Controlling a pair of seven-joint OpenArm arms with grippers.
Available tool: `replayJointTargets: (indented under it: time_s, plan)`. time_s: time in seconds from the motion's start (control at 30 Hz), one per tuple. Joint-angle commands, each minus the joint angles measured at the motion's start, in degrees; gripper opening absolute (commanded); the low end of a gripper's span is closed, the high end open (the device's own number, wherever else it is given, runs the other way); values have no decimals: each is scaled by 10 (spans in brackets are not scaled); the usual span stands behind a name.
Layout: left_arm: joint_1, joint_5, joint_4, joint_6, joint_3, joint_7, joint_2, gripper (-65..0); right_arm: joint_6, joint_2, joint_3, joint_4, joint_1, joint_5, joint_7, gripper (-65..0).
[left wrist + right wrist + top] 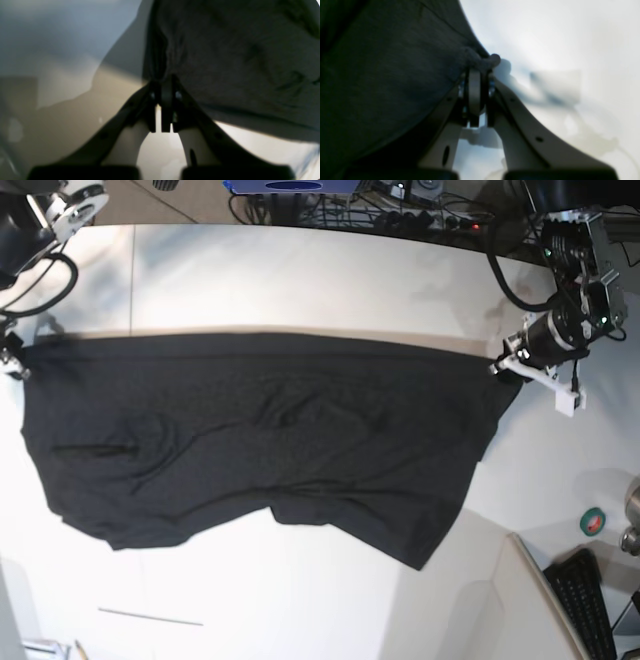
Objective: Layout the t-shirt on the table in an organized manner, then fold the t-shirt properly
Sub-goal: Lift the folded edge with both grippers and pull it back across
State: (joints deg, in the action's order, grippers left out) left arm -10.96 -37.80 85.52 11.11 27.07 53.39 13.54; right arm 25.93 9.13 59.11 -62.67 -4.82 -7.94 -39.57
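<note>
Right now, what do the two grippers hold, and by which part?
Both hold the black t-shirt, stretched between them: the left gripper and the right gripper each pinch a bunched bit of fabric at opposite ends of its top edge.

The table [300, 280] is a broad white top, bare along its far edge and across the near side, where a thin dark seam line [150, 617] runs. The black t-shirt [260, 450] spreads wide across its middle, plain side up and wrinkled; whether its lower part rests on the surface cannot be told. A small green and red round object [593, 521] sits near the table's right edge.
</note>
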Motion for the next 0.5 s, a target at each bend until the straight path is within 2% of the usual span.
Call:
replayJointTargets:
  time_s: [0.0, 0.17, 0.47]
  plan:
    - [0, -8, 13, 3, 9, -10, 9, -650, 0, 15, 2, -14, -1, -7, 13, -650]
    - [-47, -8, 31, 3, 31, -10, 9, -650, 3, 3, 55, -28, 29, -7, 6, -650]
    - [-119, -8, 82, 4, 88, -10, 6, -650, 8, -5, 62, -35, 83, -7, -5, -650]
